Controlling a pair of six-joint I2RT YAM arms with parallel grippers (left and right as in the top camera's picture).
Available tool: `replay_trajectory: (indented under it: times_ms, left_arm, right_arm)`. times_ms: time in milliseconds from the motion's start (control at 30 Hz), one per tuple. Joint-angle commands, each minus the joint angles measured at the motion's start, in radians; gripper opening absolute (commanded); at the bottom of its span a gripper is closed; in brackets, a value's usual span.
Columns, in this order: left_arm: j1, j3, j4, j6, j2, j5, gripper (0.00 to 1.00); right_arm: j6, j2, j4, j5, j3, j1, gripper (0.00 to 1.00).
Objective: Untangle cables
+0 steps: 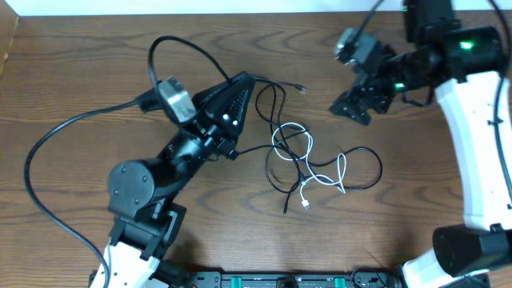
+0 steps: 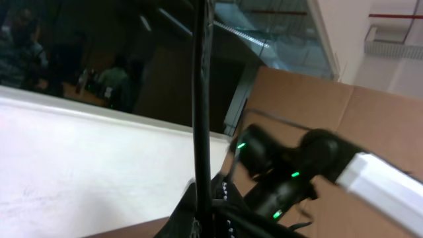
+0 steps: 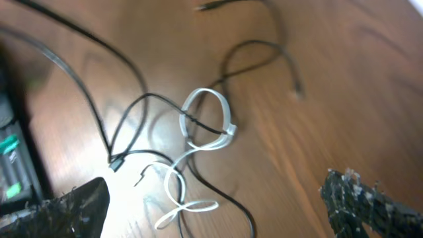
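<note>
A tangle of thin cables lies mid-table: one white cable [image 1: 309, 152] looped through black cables [image 1: 272, 172], with a white plug [image 1: 307, 205] at the near end. My left gripper [image 1: 246, 80] is raised and tilted, shut on a black cable [image 2: 200, 99] that runs upright between its fingers [image 2: 205, 211] in the left wrist view. That cable trails right to a small plug [image 1: 301, 88]. My right gripper [image 1: 352, 108] is open and empty, above the table right of the tangle. Its wrist view shows the white cable [image 3: 208, 129] and black cables [image 3: 132, 109] between its spread fingers [image 3: 218, 211].
Thick black wires [image 1: 48, 160] from the left arm loop over the table's left side. The right arm's white body [image 1: 480, 160] stands along the right edge. A black rail [image 1: 280, 280] runs along the front edge. A white wall borders the back.
</note>
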Motion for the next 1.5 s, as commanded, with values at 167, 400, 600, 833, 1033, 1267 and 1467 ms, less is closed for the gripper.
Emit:
replay_trajectory:
  times_ms: [167,400,600,833,1033,1267,1467]
  left_arm:
    - [0.006,0.007,-0.005,0.002,-0.01,0.012,0.07]
    - [0.006,0.007,-0.004,0.002,-0.011,0.012,0.07]
    - [0.006,0.007,-0.004,0.002,-0.011,0.012,0.08]
    - [0.006,0.007,-0.004,0.003,-0.011,0.012,0.08]
    - [0.006,0.007,-0.004,0.003,-0.011,0.01,0.07]
    - [0.022,0.007,-0.004,0.005,-0.011,0.01,0.07]
    - [0.024,0.007,-0.004,0.005,-0.011,0.01,0.07]
  right_arm:
    - [-0.278,0.078,-0.069,-0.079,-0.02,0.201,0.99]
    - [-0.401,0.087,-0.087,-0.024,-0.034,0.314,0.99]
    - [-0.439,0.087,-0.064,-0.034,-0.083,0.339,0.99]
    - [-0.261,0.087,0.155,-0.163,-0.183,0.332,0.99]
    - [-0.132,0.086,0.319,-0.414,-0.183,0.303,0.99]
    - [-0.173,0.086,0.324,-0.494,-0.185,0.305,0.99]
    - [-0.284,0.086,0.325,-0.639,-0.185,0.28,0.99]
